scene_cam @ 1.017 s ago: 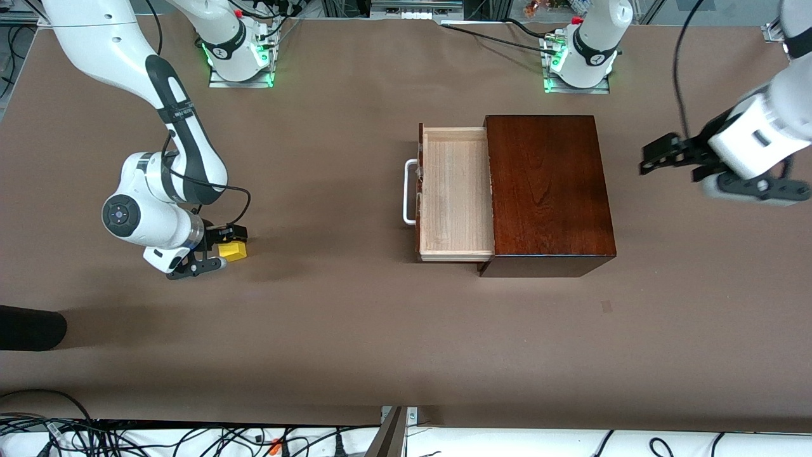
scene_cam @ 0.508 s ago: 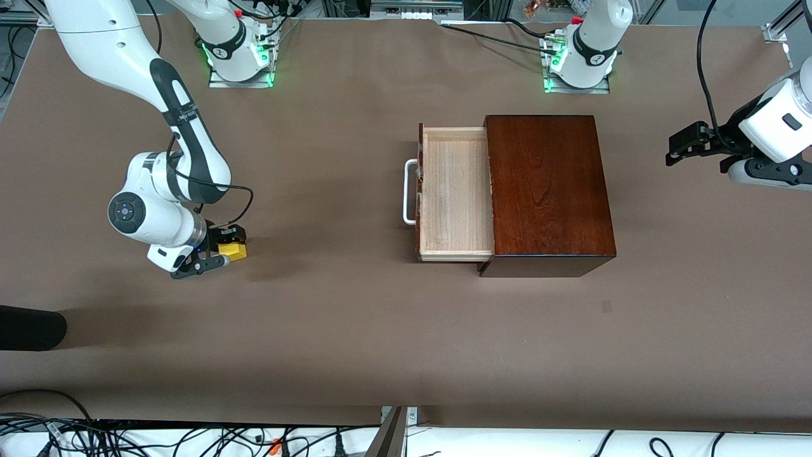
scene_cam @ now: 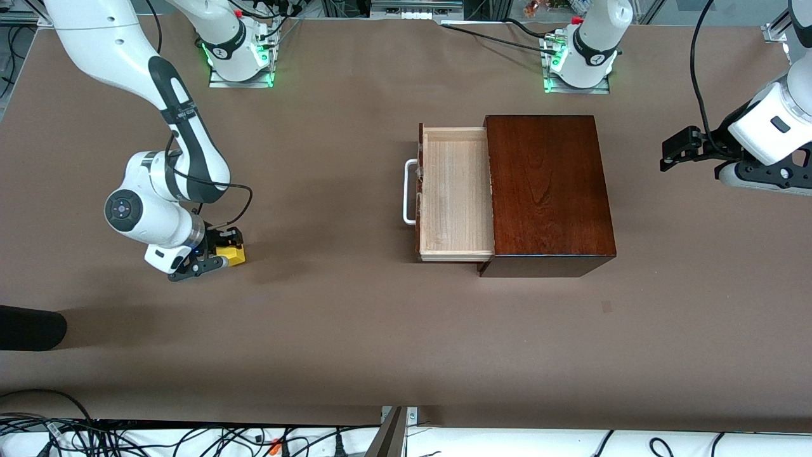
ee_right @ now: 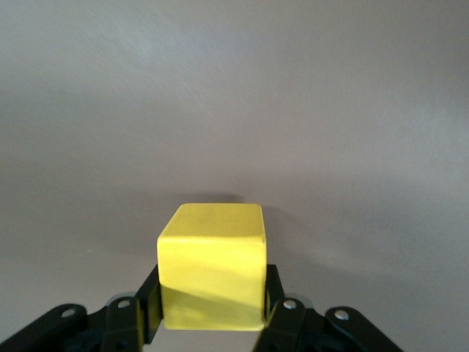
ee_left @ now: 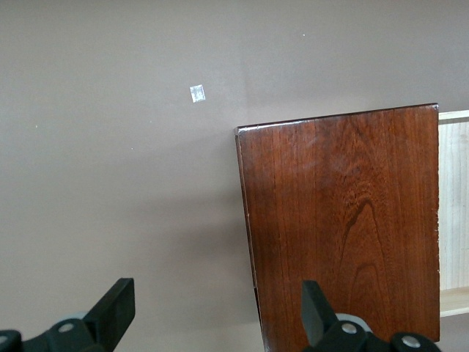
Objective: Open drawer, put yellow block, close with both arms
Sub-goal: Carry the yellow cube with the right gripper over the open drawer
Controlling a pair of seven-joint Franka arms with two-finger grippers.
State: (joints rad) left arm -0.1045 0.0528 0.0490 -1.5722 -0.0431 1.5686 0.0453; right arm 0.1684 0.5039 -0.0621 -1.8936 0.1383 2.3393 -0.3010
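Low at the frame's left edge, the right gripper [scene_cam: 219,247] has its fingers clamped on the yellow block [scene_cam: 232,255]. At the frame's middle the drawer [scene_cam: 455,193] stands pulled open. The left gripper [scene_cam: 674,151], spread wide and empty, hangs at the frame's right edge over bare table [scene_cam: 355,317].

block [ee_right: 212,264] underside & lower sides hidden betw. right gripper [ee_right: 212,323] fingers. box [ee_left: 344,227] cut at bottom of left wrist view; drawer [ee_left: 454,213] only a sliver at right edge.
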